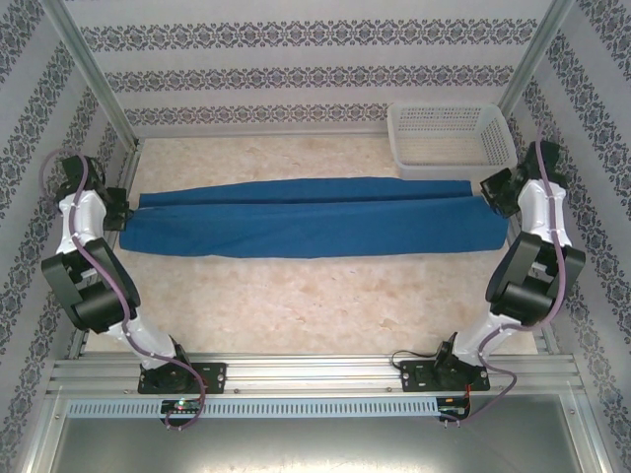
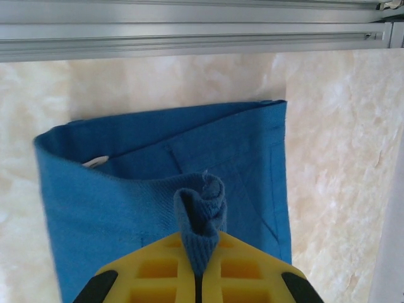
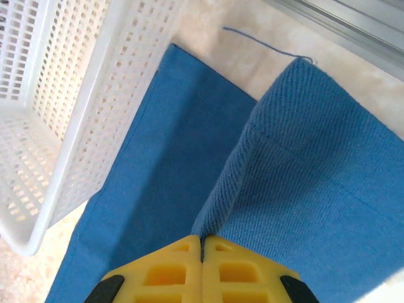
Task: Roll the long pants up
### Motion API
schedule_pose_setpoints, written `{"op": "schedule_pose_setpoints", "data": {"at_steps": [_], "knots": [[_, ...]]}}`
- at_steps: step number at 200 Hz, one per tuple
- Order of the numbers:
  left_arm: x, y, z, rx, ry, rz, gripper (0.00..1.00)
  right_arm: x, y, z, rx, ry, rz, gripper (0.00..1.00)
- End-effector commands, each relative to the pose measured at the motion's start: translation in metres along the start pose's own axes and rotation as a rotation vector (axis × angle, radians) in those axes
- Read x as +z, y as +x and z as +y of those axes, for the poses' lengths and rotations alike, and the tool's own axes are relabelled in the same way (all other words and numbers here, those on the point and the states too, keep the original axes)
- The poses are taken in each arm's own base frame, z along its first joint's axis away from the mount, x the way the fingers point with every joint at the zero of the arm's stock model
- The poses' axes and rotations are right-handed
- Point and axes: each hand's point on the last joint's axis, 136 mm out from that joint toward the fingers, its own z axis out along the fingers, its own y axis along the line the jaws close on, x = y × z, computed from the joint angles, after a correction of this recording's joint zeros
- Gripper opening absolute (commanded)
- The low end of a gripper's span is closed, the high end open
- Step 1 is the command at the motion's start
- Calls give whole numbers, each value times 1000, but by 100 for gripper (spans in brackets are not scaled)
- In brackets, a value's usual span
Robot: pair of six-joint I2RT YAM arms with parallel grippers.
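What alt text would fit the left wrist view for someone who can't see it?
The yellow left tool is shut on a pinched fold of the long pants, royal-blue cloth lying on a pale marbled table. An aluminium rail runs across the top.

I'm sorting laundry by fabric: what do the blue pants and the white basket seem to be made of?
The pants look like woven cloth, possibly cotton twill, with a matte finish; fine diagonal ribs show in the weave. The basket looks like moulded white plastic, slightly glossy, with regular slotted walls.
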Motion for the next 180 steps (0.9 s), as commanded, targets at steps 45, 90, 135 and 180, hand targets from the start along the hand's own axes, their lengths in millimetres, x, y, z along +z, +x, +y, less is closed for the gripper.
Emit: {"op": "schedule_pose_setpoints", "data": {"at_steps": [45,90,135,180], "knots": [[16,-44,-65,14,33,-199,0,35,-66,36,-100,57,-148,0],[41,-41,-82,28,5,-194,0,62,-70,50,-134,76,-133,0],[51,-37,-71,32,-55,-192,3,73,-74,58,-179,94,-131,30],[35,-29,-73,100,-42,-159,100,39,-70,73,-328,120,-182,85]]}}
